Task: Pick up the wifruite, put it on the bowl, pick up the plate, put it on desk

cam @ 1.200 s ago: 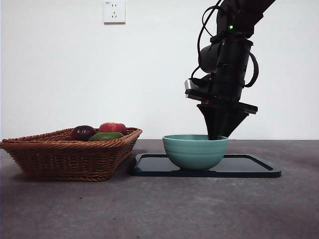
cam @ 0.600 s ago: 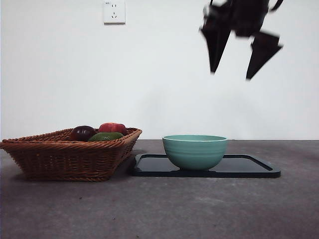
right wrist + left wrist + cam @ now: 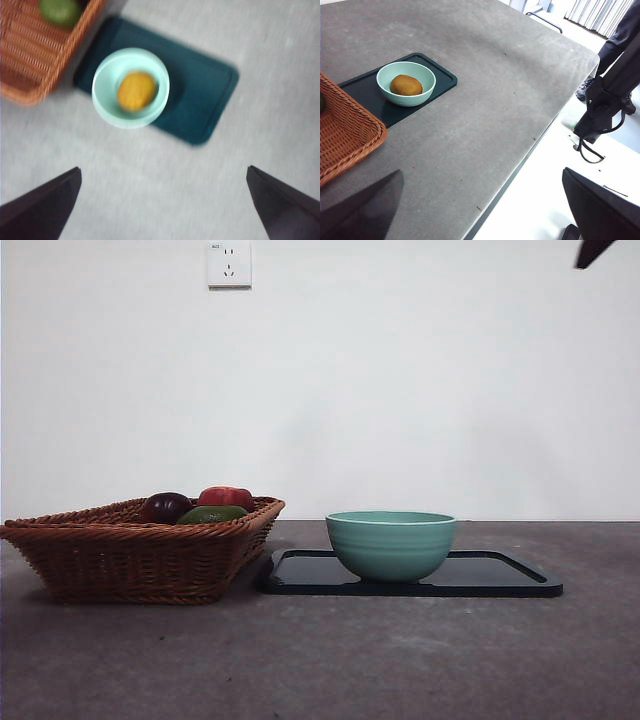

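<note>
Fruit [image 3: 136, 91] sits in bowl [image 3: 131, 88] on tray [image 3: 207, 100] | right claw [image 3: 162, 200] wide, empty, high above bowl | left claw [image 3: 480, 210] wide, waiting well aside | tray next.

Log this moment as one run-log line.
wifruite: in bowl | bowl: on tray | left gripper: open, empty | right gripper: open, empty, high above

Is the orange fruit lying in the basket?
No, the fruit sits inside the bowl on the black tray, beside the basket.
</note>
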`<act>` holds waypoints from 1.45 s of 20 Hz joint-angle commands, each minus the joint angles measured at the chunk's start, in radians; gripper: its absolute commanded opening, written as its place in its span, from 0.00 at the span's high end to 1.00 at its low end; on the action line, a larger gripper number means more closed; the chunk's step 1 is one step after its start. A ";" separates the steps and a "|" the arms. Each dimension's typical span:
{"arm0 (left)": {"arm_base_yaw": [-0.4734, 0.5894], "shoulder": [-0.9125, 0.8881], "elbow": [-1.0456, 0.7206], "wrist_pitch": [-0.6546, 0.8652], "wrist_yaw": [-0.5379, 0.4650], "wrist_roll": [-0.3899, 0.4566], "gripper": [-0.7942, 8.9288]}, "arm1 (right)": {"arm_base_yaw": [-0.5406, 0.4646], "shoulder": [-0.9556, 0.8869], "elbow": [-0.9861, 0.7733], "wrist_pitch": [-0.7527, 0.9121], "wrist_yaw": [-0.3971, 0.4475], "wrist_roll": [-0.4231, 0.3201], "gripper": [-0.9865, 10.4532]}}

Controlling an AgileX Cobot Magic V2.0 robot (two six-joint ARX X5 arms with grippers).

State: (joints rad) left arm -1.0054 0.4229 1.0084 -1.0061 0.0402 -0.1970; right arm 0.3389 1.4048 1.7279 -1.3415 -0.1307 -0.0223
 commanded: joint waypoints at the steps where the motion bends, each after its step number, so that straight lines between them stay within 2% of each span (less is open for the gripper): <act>1: -0.008 0.001 0.011 0.011 0.001 0.005 0.40 | 0.018 -0.119 -0.088 -0.038 -0.002 0.008 0.42; 7: -0.008 0.001 0.011 0.011 0.001 0.005 0.40 | 0.046 -0.508 -0.384 0.057 -0.056 0.060 0.43; 10: -0.008 0.001 0.011 0.013 0.001 0.005 0.40 | 0.046 -0.695 -0.521 0.084 -0.053 0.087 0.43; 16: -0.008 0.001 0.011 0.053 0.001 -0.003 0.40 | 0.045 -0.968 -0.674 0.084 -0.053 0.122 0.43; 18: -0.008 0.002 0.011 0.075 0.000 -0.010 0.41 | 0.045 -1.006 -0.678 0.081 -0.054 0.128 0.43; 23: -0.008 0.058 0.012 0.118 -0.015 -0.175 0.41 | 0.045 -1.023 -0.678 0.074 -0.060 0.128 0.43; 26: -0.008 0.166 0.039 0.134 -0.015 -0.256 0.41 | 0.045 -1.023 -0.678 0.081 -0.063 0.128 0.43; 29: -0.008 0.349 0.138 0.131 -0.015 -0.273 0.41 | 0.045 -1.023 -0.678 0.081 -0.086 0.127 0.43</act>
State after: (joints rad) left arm -1.0054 0.7418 1.1156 -0.8883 0.0280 -0.4500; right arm 0.3794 0.3809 1.0416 -1.2709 -0.2115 0.0948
